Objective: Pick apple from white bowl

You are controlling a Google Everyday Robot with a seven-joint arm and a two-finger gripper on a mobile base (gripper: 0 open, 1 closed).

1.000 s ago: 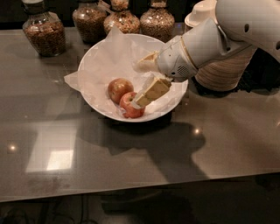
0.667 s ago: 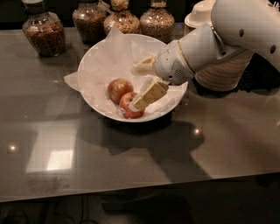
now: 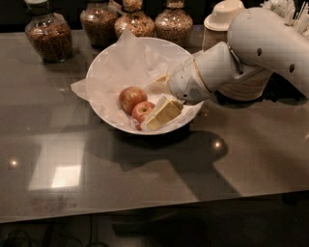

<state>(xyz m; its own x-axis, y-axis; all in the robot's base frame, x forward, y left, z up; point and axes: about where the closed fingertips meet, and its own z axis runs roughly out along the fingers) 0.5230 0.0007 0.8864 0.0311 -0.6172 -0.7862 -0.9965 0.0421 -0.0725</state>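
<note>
The white bowl (image 3: 104, 62), lined with crumpled white paper, stands on the dark table. Two apples lie in it. The brighter red apple (image 3: 142, 110) is nearer the front, touching the duller brownish apple (image 3: 131, 98) behind it. My gripper (image 3: 154, 102) reaches into the bowl from the right and is open. Its lower beige finger (image 3: 164, 113) lies right beside the red apple, on its right. Its upper finger (image 3: 161, 81) rests over the paper behind. Neither finger holds anything.
Several glass jars of grains (image 3: 47, 34) stand along the back edge. Stacked beige disposable bowls (image 3: 224, 13) and a round woven container (image 3: 248, 84) stand at the right, behind my arm. A bright reflection (image 3: 65, 176) lies on the table front left.
My gripper has moved a little down and toward the front of the bowl, so its lower finger now lies beside the red apple. The apples and bowl have not moved.
</note>
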